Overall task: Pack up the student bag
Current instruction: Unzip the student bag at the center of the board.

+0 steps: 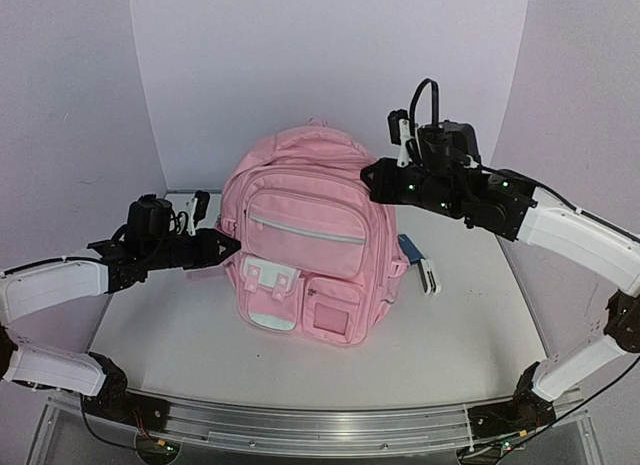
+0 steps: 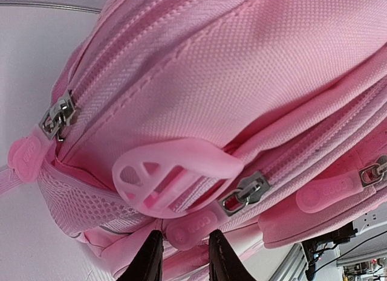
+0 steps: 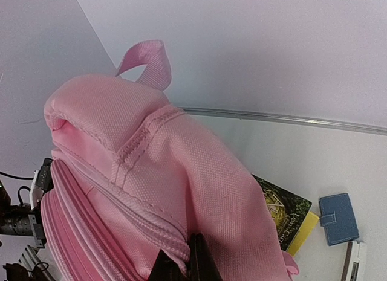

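On the table [image 1: 450,335] stands a pink student bag [image 1: 305,250].

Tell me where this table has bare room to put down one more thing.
The widest bare table lies between the student bag and the near rail, up to the front right corner. Crowded: right of the bag, with blue wallet, white item and book; the left tool blocks its left side.

Both arms are built from white shell links and black joints. The left arm [image 1: 55,285] carries a black wrist camera [image 1: 150,217]; the right arm [image 1: 570,230] shows small green lights [image 1: 410,191] and a looping black cable [image 1: 424,82]. The left gripper [image 2: 184,263] has dark tapered fingers [image 2: 148,261].
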{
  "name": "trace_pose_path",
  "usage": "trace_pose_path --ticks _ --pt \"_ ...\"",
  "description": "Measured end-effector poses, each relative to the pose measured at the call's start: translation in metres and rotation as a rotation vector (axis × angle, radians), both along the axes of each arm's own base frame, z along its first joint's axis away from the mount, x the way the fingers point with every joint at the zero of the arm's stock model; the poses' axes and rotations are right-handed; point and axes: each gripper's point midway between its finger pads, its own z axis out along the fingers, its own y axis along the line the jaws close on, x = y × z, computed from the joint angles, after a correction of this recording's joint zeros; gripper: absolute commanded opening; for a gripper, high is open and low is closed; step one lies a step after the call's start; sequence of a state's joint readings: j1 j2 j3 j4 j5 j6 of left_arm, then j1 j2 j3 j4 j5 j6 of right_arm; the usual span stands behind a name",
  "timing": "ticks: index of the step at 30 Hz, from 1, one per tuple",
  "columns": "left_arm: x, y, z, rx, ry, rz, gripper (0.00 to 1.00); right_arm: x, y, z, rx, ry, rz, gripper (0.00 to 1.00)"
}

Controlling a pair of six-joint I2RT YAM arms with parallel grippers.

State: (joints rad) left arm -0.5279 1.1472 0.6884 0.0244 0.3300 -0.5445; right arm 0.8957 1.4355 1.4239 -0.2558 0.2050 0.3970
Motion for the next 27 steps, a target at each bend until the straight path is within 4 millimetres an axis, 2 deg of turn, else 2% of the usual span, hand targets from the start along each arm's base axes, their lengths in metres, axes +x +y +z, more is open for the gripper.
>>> trace_pose_path --ticks 9,15,23,27 --pt "0.001 -0.001 0.009 0.036 -0.053 -0.026 0.29 -0.002 -0.001 0.000 0.003 0.000 0.003 0.00" --pt "0.001 -0.001 0.014 0.054 -0.088 -0.039 0.21 -0.004 -0.002 0.001 0.004 0.002 0.008 0.00" --pt "0.005 0.000 0.022 0.070 -0.121 -0.033 0.16 -0.006 -0.004 0.001 0.006 0.005 0.009 0.00" --pt "0.007 0.001 0.027 0.075 -0.141 -0.031 0.06 -0.007 -0.005 0.001 0.005 0.006 0.009 0.00"
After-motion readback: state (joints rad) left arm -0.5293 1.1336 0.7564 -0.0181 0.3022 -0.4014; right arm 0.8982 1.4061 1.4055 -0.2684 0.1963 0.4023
